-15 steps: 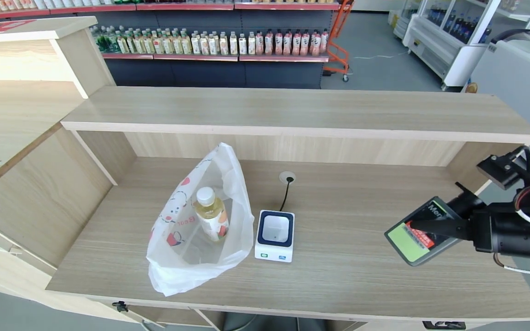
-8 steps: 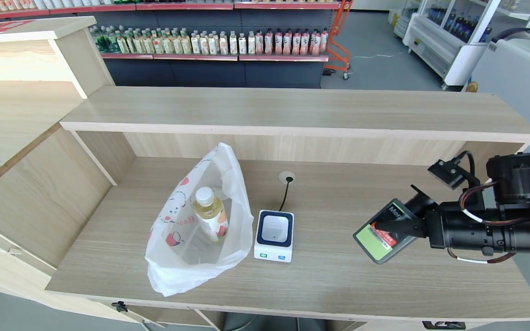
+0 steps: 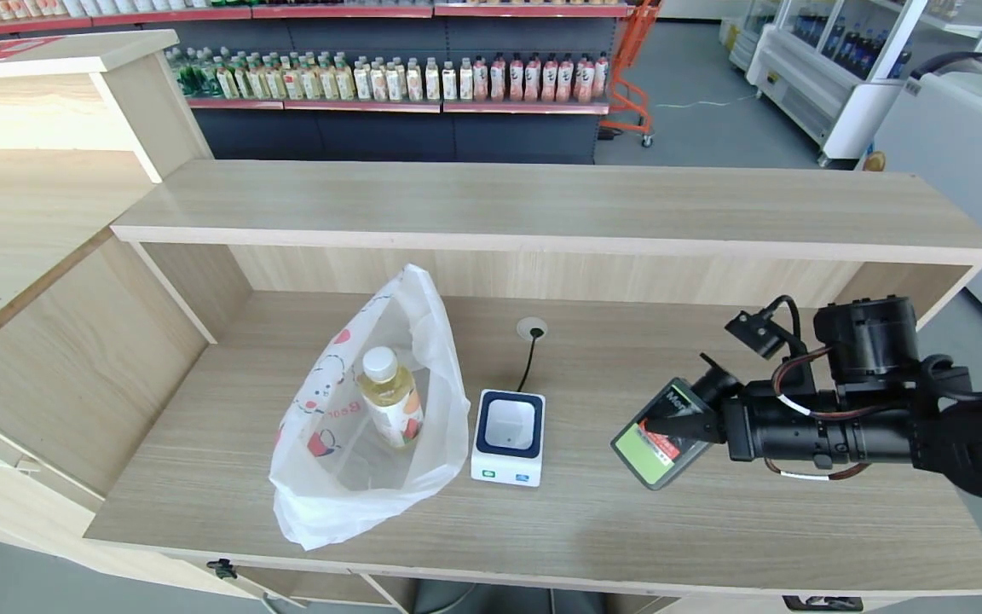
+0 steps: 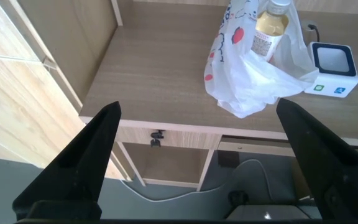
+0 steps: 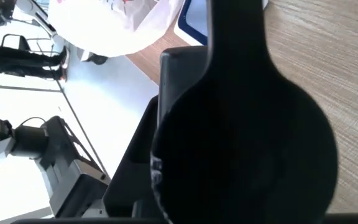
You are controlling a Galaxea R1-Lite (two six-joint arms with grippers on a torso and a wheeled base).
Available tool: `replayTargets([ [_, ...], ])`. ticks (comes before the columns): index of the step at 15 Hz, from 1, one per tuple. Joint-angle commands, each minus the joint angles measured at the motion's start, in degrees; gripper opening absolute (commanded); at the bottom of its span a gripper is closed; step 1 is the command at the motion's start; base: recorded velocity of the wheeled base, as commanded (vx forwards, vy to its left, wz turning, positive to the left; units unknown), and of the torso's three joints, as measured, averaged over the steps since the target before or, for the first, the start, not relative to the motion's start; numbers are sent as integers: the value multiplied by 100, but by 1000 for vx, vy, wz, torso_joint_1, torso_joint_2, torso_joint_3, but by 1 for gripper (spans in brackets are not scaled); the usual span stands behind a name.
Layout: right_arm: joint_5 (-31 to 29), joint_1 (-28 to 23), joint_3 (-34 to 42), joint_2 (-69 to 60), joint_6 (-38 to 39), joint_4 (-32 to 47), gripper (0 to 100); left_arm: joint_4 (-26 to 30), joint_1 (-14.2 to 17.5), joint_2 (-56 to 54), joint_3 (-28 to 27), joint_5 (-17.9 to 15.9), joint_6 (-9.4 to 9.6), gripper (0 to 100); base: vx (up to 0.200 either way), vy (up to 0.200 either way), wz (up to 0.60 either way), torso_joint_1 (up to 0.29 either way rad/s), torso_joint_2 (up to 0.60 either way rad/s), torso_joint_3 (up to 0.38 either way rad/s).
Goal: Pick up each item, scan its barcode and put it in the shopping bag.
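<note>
Now, materials. Pack (image 3: pixel 651 445): flat, rigid, rectangular, grey rim with rounded corners, green and red label on the face. Clamped at its right end between the black fingers of the right gripper (image 3: pixel 685 424), tilted, label face up toward the near side. Hangs over the counter (image 3: pixel 713 529), right of the scanner (image 3: pixel 508 437), near but apart.

Scanner: small white box, dark blue bezel, square window facing up, black cable (image 3: pixel 528 362) running away to a round grommet. Shopping bag (image 3: pixel 346 477): thin translucent white film, crumpled, cartoon print, mouth gaping upward, just beside the scanner's left side. Inside it, bottle (image 3: pixel 390 401): upright, clear plastic, yellowish liquid, white cap. Counter: matte light wood-grain laminate.

Room: bare surface between pack and scanner, plus a wide strip along the near edge. Boxed in by the raised ledge (image 3: pixel 542 205) on the far side and a wood side panel on the left; near edge free. Left gripper (image 4: pixel 197 109): off the counter's near-left edge, black fingers splayed wide, nothing between them.

Versus a second ago: right arm and pack shifted well left, closing on the scanner. Bag, bottle and scanner unmoved.
</note>
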Motion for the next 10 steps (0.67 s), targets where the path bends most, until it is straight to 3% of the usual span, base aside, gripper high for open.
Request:
replayTargets([
  [1, -57, 163, -106, 308, 2, -27, 0, 0, 0, -2, 0, 4, -2, 100, 0, 0, 0, 0, 0, 0],
  [10, -312, 550, -238, 1239, 55, -1267, 0, 0, 0, -2, 0, 4, -2, 100, 0, 0, 0, 0, 0, 0],
])
